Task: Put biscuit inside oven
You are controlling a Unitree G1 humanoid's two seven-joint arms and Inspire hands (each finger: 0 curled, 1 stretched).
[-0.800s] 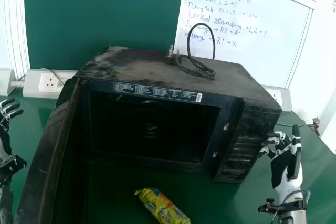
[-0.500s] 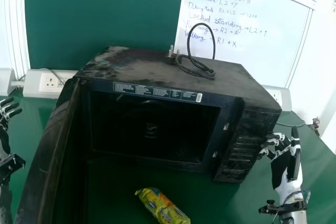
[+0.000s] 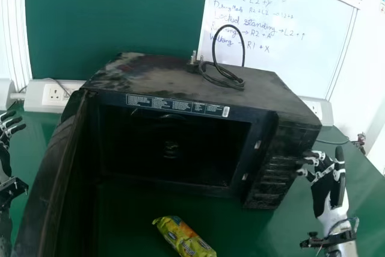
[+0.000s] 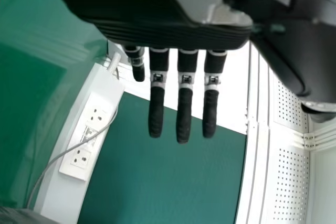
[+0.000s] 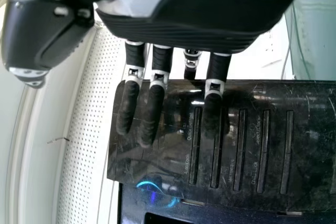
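- Biscuit (image 3: 183, 238): packet lying slantwise on the green surface (image 3: 289, 236), in front of the oven opening, its near end by the head view's bottom edge; neither hand touches it.
- Left hand (image 3: 5, 156): at the head view's left edge, outside the open door, pointing away from the robot. The left wrist view shows this left hand (image 4: 157, 32) released, its fingers extended almost straight and slightly spread, the thumb well out to the side; it holds nothing.
- Right hand (image 3: 323, 191): the forearm rises from the head view's bottom right, and the hand reaches forward beside the oven's right side. In the right wrist view the right hand (image 5: 210, 27) is loose, fingers extended with a slight bend, thumb apart, nothing grasped. Fingers overlap the control panel (image 5: 252, 145); whether they touch it, I cannot tell.
- Door (image 3: 53, 170): swung wide open on the left, coming toward the robot.
- Oven (image 3: 156, 75): stands on the surface with its dark inside facing the robot.
- Cable (image 3: 243, 52): looped on the oven's top, its plug (image 3: 193, 62) beside it.
- Sockets (image 3: 57, 94): along the wall behind, below the green board (image 3: 114, 16); a whiteboard (image 3: 301, 13) with handwriting is to the right.
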